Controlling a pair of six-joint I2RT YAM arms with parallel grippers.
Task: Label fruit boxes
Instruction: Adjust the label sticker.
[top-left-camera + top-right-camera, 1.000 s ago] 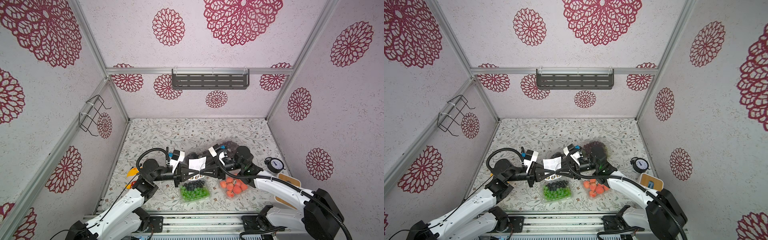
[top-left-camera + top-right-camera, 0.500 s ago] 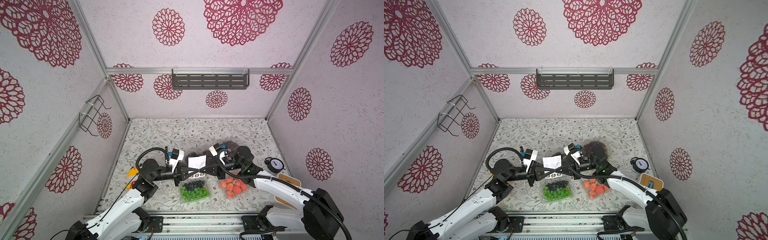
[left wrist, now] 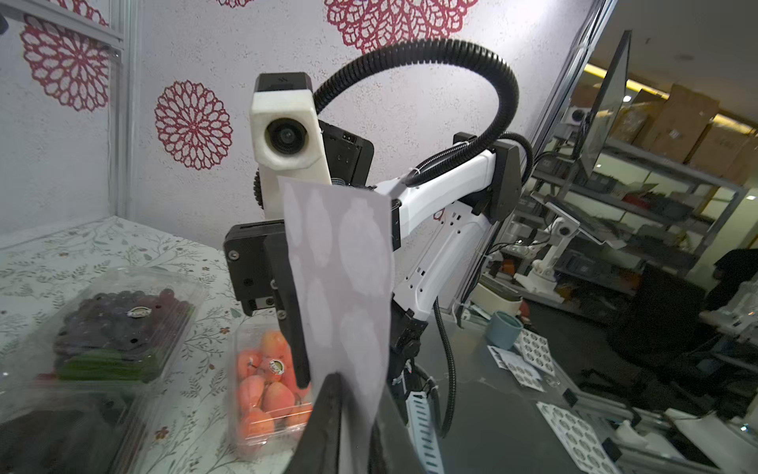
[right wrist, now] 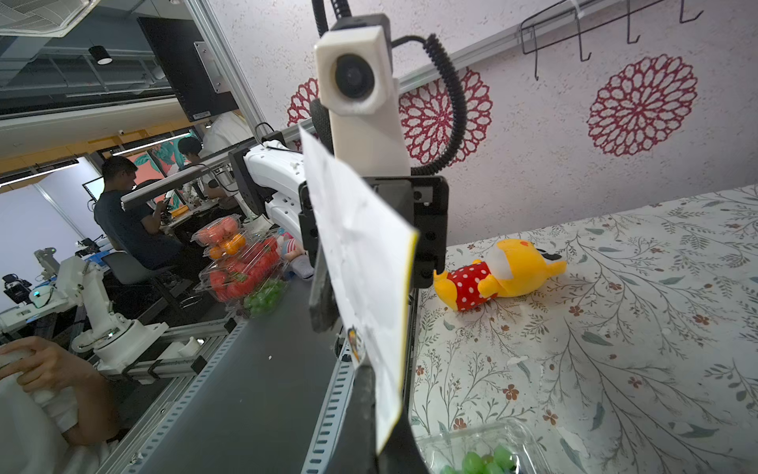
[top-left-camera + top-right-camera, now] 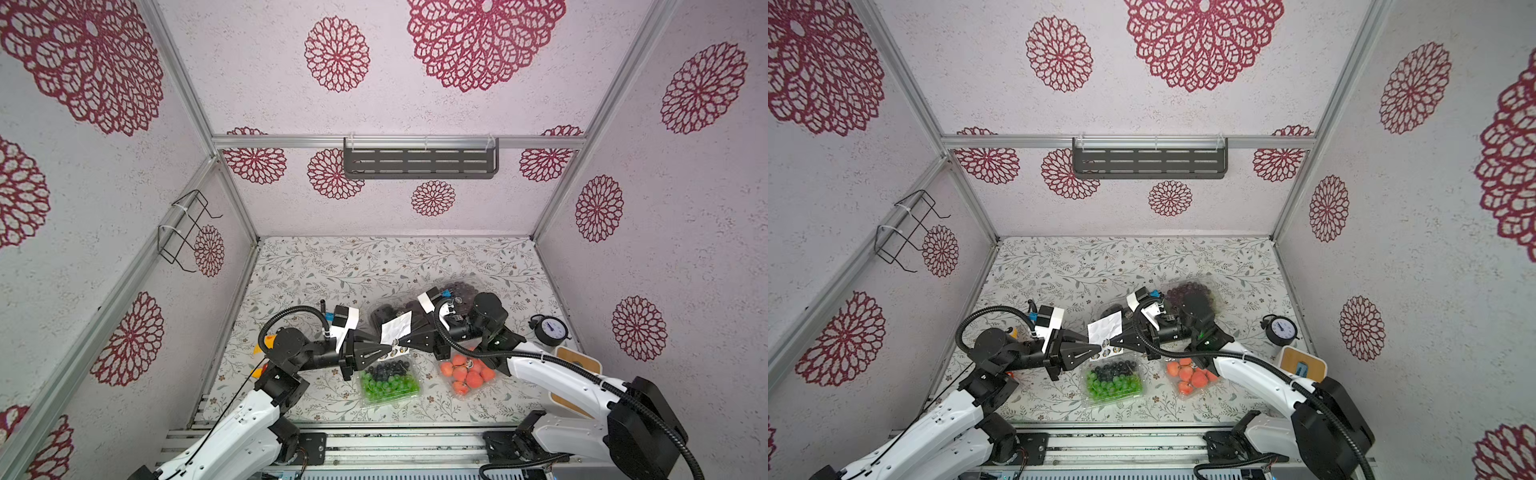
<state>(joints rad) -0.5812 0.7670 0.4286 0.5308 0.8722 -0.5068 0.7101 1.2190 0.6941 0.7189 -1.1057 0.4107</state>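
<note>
**Two grippers meet tip to tip over the punnets, both at one sticker sheet**

The left gripper [image 5: 384, 345] is slightly open and the right gripper [image 5: 402, 341] is clenched on the lower edge of the white sticker sheet [image 5: 397, 328]. The sheet stands up between them just above the green-and-blue punnet [image 5: 388, 380], near the front of the table [image 5: 332, 270]. It hides part of the black punnet [image 5: 379, 312] behind it. The right arm crosses the orange-red punnet [image 5: 467, 374] and covers a corner of the dark purple punnet [image 5: 462, 290] further back. All four punnets lie near one another. A small round clock [image 5: 549, 328] stands to their right, apart from them. A yellow toy [image 4: 500, 271] lies on the left arm's side, mostly hidden under that arm in both top views.
</note>
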